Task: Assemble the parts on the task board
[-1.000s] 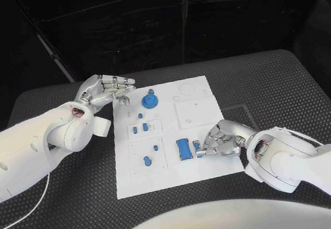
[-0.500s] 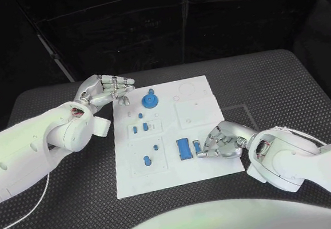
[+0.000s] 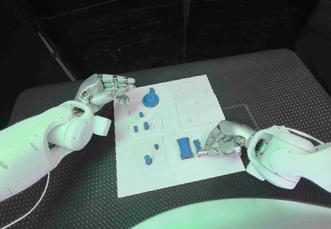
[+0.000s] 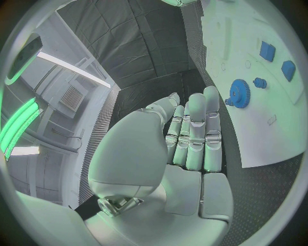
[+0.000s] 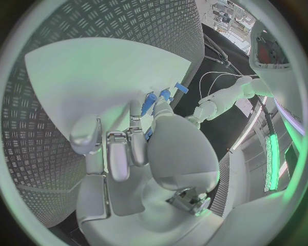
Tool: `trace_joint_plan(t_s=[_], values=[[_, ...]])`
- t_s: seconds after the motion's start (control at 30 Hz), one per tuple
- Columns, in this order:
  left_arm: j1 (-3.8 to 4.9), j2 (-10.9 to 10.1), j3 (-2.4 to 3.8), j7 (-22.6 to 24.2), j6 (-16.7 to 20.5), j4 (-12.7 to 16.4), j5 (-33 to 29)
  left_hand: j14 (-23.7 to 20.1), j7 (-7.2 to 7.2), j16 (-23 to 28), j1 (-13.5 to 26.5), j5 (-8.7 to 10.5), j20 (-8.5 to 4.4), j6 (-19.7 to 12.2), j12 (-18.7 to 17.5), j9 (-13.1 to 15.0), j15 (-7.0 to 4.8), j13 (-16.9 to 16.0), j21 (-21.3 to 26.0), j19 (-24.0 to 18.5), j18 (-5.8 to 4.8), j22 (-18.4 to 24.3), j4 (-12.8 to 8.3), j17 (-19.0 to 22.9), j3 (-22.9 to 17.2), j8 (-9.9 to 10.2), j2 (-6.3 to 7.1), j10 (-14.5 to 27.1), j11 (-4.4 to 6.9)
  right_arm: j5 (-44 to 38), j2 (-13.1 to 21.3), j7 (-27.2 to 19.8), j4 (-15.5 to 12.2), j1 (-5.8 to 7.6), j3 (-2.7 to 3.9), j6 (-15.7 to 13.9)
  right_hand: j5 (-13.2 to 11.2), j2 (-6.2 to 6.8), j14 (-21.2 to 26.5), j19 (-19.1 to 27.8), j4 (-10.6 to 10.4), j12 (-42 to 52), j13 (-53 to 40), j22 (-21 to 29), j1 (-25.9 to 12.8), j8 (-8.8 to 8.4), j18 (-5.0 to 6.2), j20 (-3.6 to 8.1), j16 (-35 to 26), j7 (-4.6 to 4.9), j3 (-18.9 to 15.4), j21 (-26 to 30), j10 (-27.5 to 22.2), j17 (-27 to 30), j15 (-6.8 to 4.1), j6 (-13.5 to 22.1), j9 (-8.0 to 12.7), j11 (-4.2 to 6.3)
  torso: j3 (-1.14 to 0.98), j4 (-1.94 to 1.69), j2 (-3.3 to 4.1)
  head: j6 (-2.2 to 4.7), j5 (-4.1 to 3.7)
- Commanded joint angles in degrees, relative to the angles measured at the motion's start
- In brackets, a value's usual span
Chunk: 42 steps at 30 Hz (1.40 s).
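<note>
The white task board (image 3: 210,166) lies mid-table. On it are a blue gear (image 3: 152,99), several small blue parts (image 3: 137,128) and a blue rectangular block (image 3: 184,148). My right hand (image 3: 223,140) hovers over the board's near right part with its fingers curled. Its fingertips are above a small blue part (image 3: 196,145) beside the block, and the right wrist view shows a blue sliver (image 5: 149,134) under the thumb (image 5: 160,115). My left hand (image 3: 105,89) hovers at the board's far left corner, fingers curled in, holding nothing. The left wrist view shows the gear (image 4: 239,93) beyond its fingers (image 4: 195,133).
The black ribbed table mat (image 3: 278,87) surrounds the board, with free room on the right and at the near left. A white cable (image 3: 29,211) runs along the mat under my left arm. The board's far right recesses (image 3: 192,113) hold no parts.
My right hand has shifted slightly toward me and its fingers are still curled above the small blue part. My left hand has hardly moved.
</note>
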State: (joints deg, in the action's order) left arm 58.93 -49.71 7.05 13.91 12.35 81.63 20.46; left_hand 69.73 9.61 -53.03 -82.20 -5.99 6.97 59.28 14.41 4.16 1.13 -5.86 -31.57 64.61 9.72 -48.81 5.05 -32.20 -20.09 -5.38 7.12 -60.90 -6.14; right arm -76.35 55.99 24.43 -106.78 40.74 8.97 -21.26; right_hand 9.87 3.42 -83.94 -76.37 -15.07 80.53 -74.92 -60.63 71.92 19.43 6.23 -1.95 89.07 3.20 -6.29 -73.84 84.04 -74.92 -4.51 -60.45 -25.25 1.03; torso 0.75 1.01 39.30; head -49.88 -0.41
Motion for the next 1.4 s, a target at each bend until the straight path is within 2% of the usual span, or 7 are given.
trace_joint_plan(t_s=[0.03,0.53,0.73,0.87,1.07,1.27,1.4], values=[[0.07,-0.02,0.05,0.18,-0.36,0.19,-0.25,-0.40,0.15,0.27,0.17,0.14,0.16,-0.21,0.23,-0.05,0.16,-0.08,0.39,-0.19,0.73,0.05,0.01,0.05,0.21,-0.36,-0.22,0.33,0.09,-0.51,-0.33,0.56,0.45,0.07,0.00,-0.56,0.31,-0.59,-5.59,0.04,-0.14,0.07,-7.91,-0.08,0.22,0.35,-0.47,-0.05,-0.12,0.08,-0.36,0.07,1.53,-12.85,0.08,-0.51,-0.09,-0.12,0.00,0.03,0.02,-0.07,0.04],[0.08,0.03,0.05,0.18,-0.35,0.20,-0.25,-0.40,0.15,0.27,0.17,0.14,0.16,-0.21,0.23,-0.05,0.16,-0.08,0.39,-0.19,0.73,0.05,0.01,0.05,0.21,-0.36,-0.22,0.33,0.09,-0.66,-1.54,0.26,1.71,0.08,0.01,-1.03,0.02,-0.88,-5.62,-0.06,0.90,0.19,-8.00,-0.26,2.01,0.79,-0.49,0.10,-0.06,-0.11,-0.91,-0.02,1.61,-12.97,-0.09,-0.72,-0.40,0.06,-0.02,0.10,-0.20,-0.12,0.04],[0.08,0.06,0.05,0.19,-0.37,0.17,-0.25,-0.40,0.15,0.27,0.17,0.14,0.16,-0.21,0.23,-0.05,0.16,-0.08,0.39,-0.19,0.73,0.05,0.01,0.05,0.21,-0.36,-0.22,0.33,0.09,-1.29,-1.90,0.31,2.03,0.08,0.01,-0.62,-2.12,-1.39,-5.64,-0.04,3.63,0.22,-8.04,-0.25,5.90,1.09,-0.49,0.25,-0.02,-0.27,-0.82,0.04,1.63,-13.05,-0.25,-0.65,-0.66,0.23,-0.02,0.09,-0.15,-0.12,0.05],[0.08,0.08,0.05,0.19,-0.39,0.14,-0.25,-0.40,0.15,0.27,0.17,0.14,0.16,-0.21,0.23,-0.05,0.16,-0.08,0.39,-0.19,0.73,0.05,0.01,0.05,0.21,-0.36,-0.22,0.33,0.09,-2.19,-2.14,0.37,2.22,0.08,0.01,-0.40,-5.23,-1.68,-5.66,-0.05,5.51,0.24,-8.06,-0.33,8.13,1.23,-0.52,0.31,0.04,-0.27,-0.83,0.04,1.63,-13.20,-0.27,-0.67,-0.77,0.24,-0.02,0.11,-0.16,-0.12,0.03],[0.08,0.04,0.05,0.20,-0.36,0.13,-0.25,-0.40,0.15,0.27,0.17,0.14,0.16,-0.21,0.23,-0.05,0.16,-0.08,0.39,-0.19,0.73,0.05,0.01,0.05,0.21,-0.36,-0.22,0.33,0.09,-2.17,-2.04,-0.44,2.09,0.08,0.01,-1.21,-5.53,-1.75,-5.65,-0.04,5.40,0.28,-8.09,-0.33,7.25,1.20,-0.53,0.25,0.01,-0.08,-1.69,0.06,1.66,-13.12,-0.15,-0.54,-0.76,0.09,-0.02,0.14,-0.15,-0.12,0.02],[0.07,0.03,0.05,0.22,-0.35,0.08,-0.25,-0.40,0.15,0.27,0.17,0.14,0.16,-0.21,0.23,-0.05,0.16,-0.08,0.39,-0.19,0.73,0.05,0.01,0.05,0.21,-0.36,-0.22,0.33,0.09,3.48,-1.17,-5.47,1.67,0.09,0.01,-3.58,-2.64,-1.15,-5.25,1.27,4.08,-1.33,-6.91,2.15,4.49,0.71,-0.07,-0.01,-0.88,0.39,-3.89,1.61,0.79,-11.31,0.16,0.58,-0.61,-0.32,-0.06,0.16,-0.21,-0.02,0.06],[0.07,0.18,0.05,0.31,-0.34,-0.22,-0.25,-0.40,0.15,0.27,0.17,0.14,0.16,-0.21,0.23,-0.05,0.16,-0.08,0.39,-0.19,0.73,0.05,0.01,0.05,0.21,-0.36,-0.22,0.33,0.09,15.10,0.12,-13.85,1.46,0.14,0.04,-4.15,-2.26,-1.33,-4.20,4.42,3.31,-5.78,-3.68,8.00,3.62,-0.93,0.95,-0.63,-3.23,1.49,-5.11,5.46,-1.79,-6.98,0.89,3.71,0.03,-1.27,0.04,0.10,-0.42,0.48,-0.30]])
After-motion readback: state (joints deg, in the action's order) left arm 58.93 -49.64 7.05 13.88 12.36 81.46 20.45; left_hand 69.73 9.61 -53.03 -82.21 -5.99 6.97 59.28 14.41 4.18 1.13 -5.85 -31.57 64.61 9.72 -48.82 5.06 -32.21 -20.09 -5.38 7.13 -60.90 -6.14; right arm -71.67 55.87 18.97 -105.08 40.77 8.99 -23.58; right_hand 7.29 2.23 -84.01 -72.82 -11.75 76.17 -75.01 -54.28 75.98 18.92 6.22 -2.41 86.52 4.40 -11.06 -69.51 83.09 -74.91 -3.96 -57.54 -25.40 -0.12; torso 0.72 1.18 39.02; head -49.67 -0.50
